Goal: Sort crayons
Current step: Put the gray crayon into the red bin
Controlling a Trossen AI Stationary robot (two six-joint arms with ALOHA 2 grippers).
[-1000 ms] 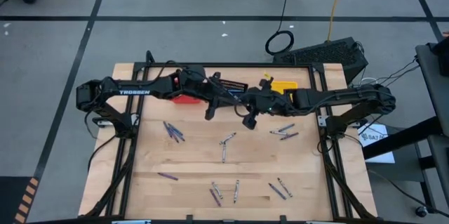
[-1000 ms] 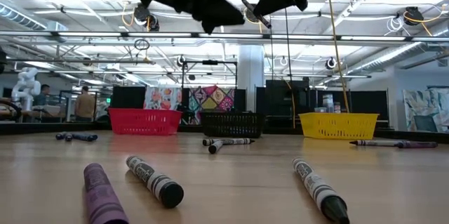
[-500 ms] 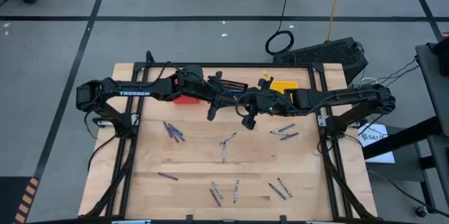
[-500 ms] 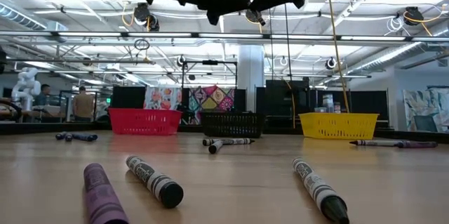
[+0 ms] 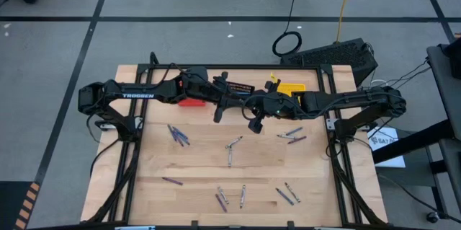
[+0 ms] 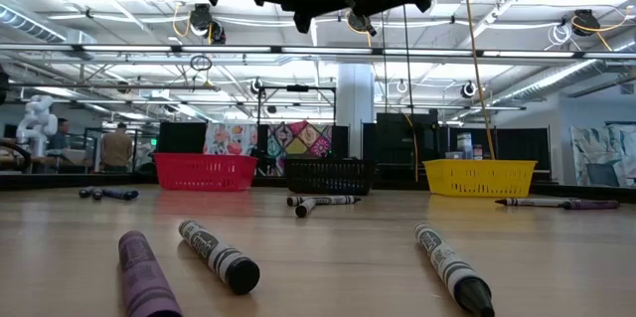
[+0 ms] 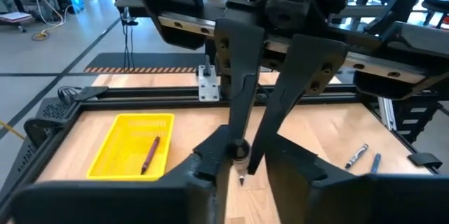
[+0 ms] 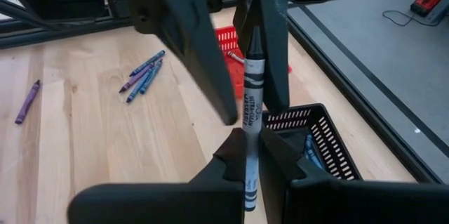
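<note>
Right now we have both arms raised and meeting over the far middle of the table [image 5: 194, 165], just in front of the black basket [image 5: 240, 88]. Our right gripper [image 8: 251, 155] is clamped narrow on a grey crayon [image 8: 250, 104], which stands out past its fingers toward the left gripper [image 5: 218, 112]. The left fingers [image 8: 203, 55] stand on either side of that crayon's far end, one of them close against it; they look partly open, and we cannot tell whether they have any real hold yet. The left wrist view shows the same crayon end-on between those fingers.

We judge this to be a hand-over in mid-air, and that is where it can fail. If our right gripper lets go before the left one has truly closed, the crayon drops to the wood beside the black basket. If the left fingers close off-centre on the round barrel, it may squirt sideways or tilt. Two grips pulling at once could snap it.

The red basket [image 5: 189, 101] sits just left of the black one and the yellow basket [image 5: 292, 89] just right of it, a purple crayon already in the yellow. Blue ones lie in the black basket, so a grey one let fall there would be missorted, by our reckoning. The remaining crayons [image 5: 230, 151] lie scattered nearer than the black basket, well apart from both grippers.
</note>
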